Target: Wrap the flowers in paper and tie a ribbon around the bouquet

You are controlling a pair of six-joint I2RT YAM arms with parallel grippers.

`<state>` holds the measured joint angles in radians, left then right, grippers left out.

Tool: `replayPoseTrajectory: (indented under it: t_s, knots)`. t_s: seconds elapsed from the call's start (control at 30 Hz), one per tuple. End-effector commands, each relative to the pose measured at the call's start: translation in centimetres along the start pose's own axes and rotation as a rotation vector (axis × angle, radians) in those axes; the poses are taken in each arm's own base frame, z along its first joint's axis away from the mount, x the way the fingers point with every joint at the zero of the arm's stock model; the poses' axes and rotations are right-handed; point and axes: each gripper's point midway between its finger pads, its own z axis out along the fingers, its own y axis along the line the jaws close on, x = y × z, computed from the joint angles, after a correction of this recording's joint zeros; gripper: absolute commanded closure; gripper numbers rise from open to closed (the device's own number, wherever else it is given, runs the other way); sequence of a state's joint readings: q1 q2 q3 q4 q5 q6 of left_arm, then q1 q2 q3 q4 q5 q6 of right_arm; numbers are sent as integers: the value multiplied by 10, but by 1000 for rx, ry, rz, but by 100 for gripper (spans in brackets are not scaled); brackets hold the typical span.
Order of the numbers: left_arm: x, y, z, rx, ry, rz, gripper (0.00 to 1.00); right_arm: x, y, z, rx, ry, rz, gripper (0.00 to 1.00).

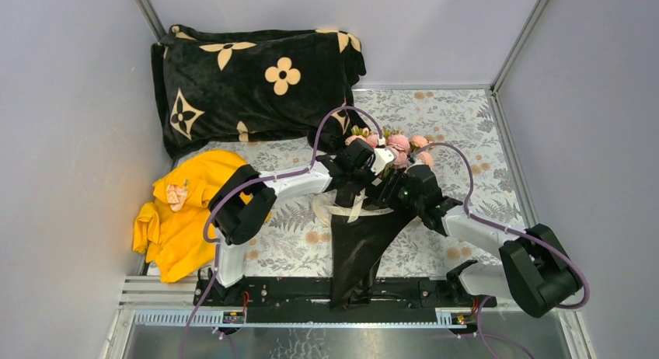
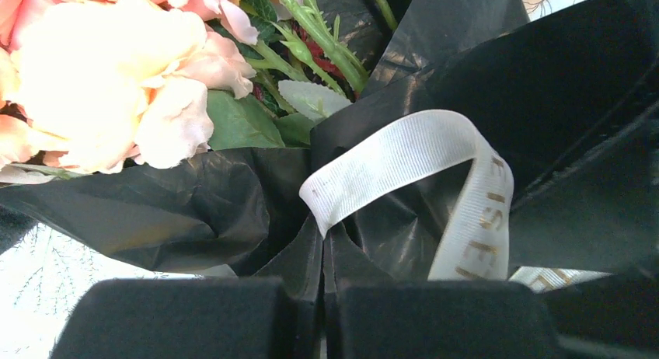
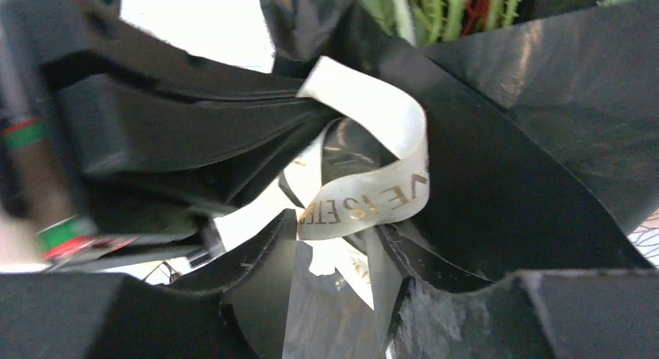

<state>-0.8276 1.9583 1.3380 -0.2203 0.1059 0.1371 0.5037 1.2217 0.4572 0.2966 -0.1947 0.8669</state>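
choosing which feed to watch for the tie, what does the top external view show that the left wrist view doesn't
Only top external: the left arm and right arm, the whole bouquet lying on the table with its black cone pointing toward the arm bases, the black blanket and the yellow cloth.
Only left wrist: the left fingers closed on the ribbon, and gold letters on its loop.
Both: the pink flowers, the black paper and the ribbon.

I see the bouquet [image 1: 359,246] lying on the surface [image 1: 458,118]. Its flowers [image 2: 101,79] sit ahead of my left end effector [image 2: 322,297]. The ribbon [image 2: 412,153] loops just ahead of it, directly before the right end effector [image 3: 334,297].
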Motion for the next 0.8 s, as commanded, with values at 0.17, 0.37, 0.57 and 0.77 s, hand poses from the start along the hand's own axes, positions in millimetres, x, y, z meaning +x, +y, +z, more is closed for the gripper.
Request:
replayPoseTrajectory:
  t_s: [0.17,0.37,0.57,0.77]
  knots:
    - [-7,-7,-9,9,-24,33,100,-15,-14,18,103,-37,21,90]
    - [-52,49,-47,-276,-107,174,97,-4,-44,8,183,-25,27,100]
    - [-94,80,-77,-435,-159,315,60,10,-57,4,199,15,20,100]
    - [-106,62,-107,-341,-173,326,22,7,-54,2,198,18,-3,100]
